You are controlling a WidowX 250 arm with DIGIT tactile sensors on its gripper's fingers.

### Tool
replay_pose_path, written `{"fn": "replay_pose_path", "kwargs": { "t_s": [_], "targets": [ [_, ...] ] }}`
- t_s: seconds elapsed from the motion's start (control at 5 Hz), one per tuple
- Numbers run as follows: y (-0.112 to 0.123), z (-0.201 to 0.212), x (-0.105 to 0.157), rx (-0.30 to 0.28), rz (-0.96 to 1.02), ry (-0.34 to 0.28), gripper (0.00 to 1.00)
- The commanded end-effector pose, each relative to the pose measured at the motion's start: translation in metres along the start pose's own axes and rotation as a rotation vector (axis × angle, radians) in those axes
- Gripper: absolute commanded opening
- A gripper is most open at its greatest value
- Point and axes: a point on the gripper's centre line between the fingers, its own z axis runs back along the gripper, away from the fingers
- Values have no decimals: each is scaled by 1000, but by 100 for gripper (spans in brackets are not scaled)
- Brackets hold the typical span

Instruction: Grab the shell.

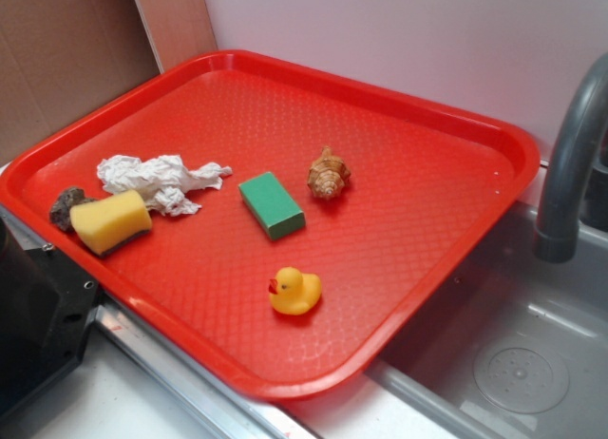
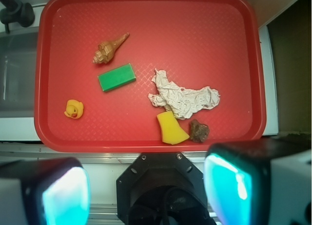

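Exterior view: a red plastic tray with a textured floor and a raised rim is seen resting partly over a grey metal sink, beside a dark grey curved faucet. The small tan-and-brown spiral conch shell is found lying on its side on the tray floor, toward the far middle, just beside a green rectangular block but apart from it. A yellow rubber duck with a red bill is placed nearer the front rim, well apart from the shell. At the left side, a crumpled white paper wad is seen touching a yellow sponge piece, and a dark grey-brown rough lump is pressed against the sponge's far end.

From the wrist view, the shell is shown in the upper left part of the tray, its pointed tip directed up and to the right. The gripper is held high above the tray's near rim, well away from the shell; its two cyan-lit fingers are spread wide apart and nothing is held between them.
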Motion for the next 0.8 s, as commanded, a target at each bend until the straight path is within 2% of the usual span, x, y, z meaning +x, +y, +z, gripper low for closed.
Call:
{"fn": "replay_pose_path", "kwargs": {
  "t_s": [0.0,0.2,0.4,0.6],
  "targets": [
    [0,0,0,0,0,0,100],
    [-19,-49,45,123,5,-31,100],
    [-59,-71,92,47,63,-47,100],
    [-69,-95,119,64,118,-110,100]
  ]
}}
